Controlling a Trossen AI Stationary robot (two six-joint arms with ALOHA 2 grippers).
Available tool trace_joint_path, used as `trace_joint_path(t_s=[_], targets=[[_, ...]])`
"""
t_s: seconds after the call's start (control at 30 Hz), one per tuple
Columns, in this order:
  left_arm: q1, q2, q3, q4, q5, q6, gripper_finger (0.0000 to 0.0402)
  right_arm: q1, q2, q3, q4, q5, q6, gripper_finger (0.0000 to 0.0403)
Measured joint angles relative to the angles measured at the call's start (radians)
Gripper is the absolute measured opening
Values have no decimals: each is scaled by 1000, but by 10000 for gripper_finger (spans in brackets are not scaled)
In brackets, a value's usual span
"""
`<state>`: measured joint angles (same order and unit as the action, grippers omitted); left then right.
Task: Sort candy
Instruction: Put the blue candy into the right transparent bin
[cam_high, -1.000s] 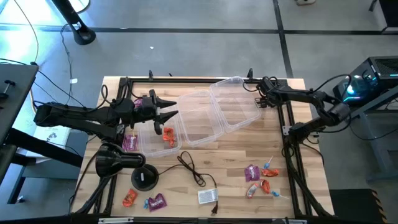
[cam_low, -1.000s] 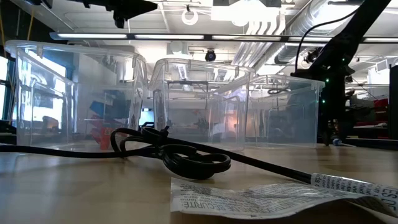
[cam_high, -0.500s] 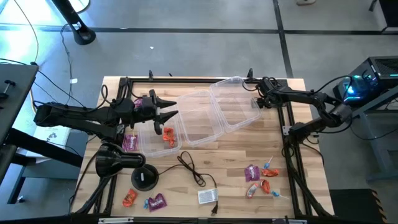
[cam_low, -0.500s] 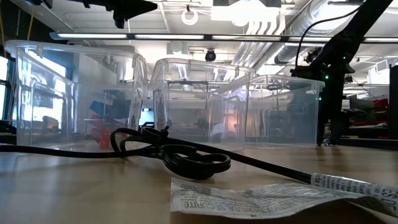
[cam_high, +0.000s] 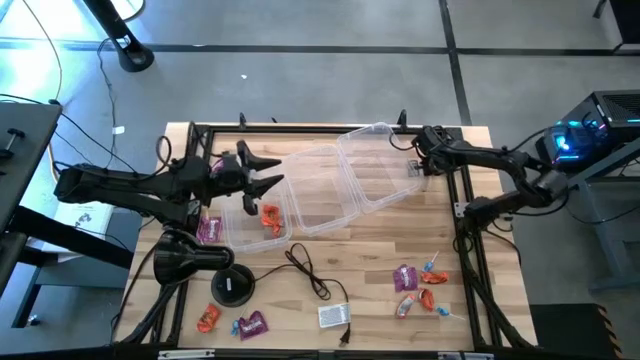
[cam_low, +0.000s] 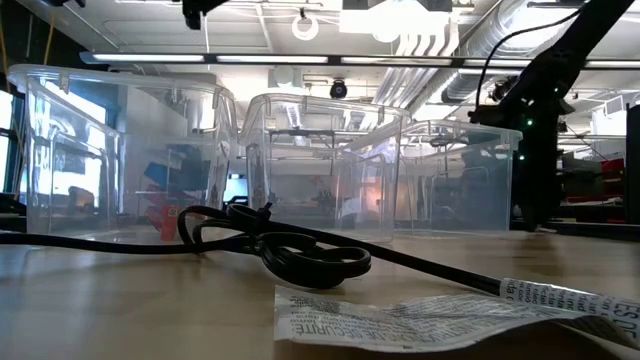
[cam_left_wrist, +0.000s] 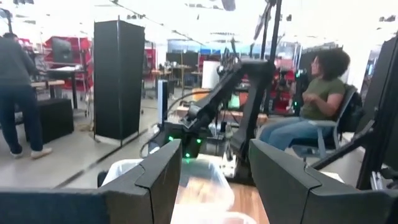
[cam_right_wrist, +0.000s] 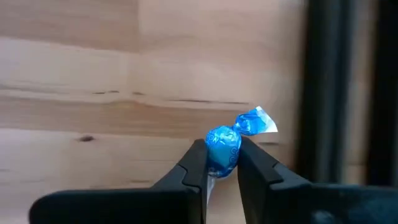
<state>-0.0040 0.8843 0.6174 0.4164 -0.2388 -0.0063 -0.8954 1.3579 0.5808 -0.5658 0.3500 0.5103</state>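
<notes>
Crinkly blue foil sweet (cam_right_wrist: 224, 148) pinched tight in my right gripper (cam_right_wrist: 222, 163), over pale wood tabletop (cam_right_wrist: 93, 81); left gripper (cam_high: 266, 172) spread wide above clear bin (cam_high: 250, 225).

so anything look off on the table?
The three clear bins sit in a skewed diagonal row, not square to the table. A black cable lies coiled among the sweets. The right tool holds a blue candy; nothing looks spilled or damaged.
</notes>
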Motion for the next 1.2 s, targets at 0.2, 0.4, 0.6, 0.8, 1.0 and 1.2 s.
trace_joint_path(t_s=[0.2,0.4,0.6,0.8,1.0,1.2], targets=[[0,-7,0,19,0,1,182,46,-163,4,2,20,-38,38],[0,-7,0,136,90,0,182,126,-374,5,21,20,-40,38],[0,-8,0,212,158,-9,182,199,-547,6,94,16,-44,38],[-3,-8,0,211,158,-16,182,291,-599,6,239,-96,-52,38],[-23,-8,0,190,203,-40,182,460,-536,7,457,-188,-109,38],[-54,-8,0,179,373,-122,182,613,-441,7,567,-154,-151,103]])
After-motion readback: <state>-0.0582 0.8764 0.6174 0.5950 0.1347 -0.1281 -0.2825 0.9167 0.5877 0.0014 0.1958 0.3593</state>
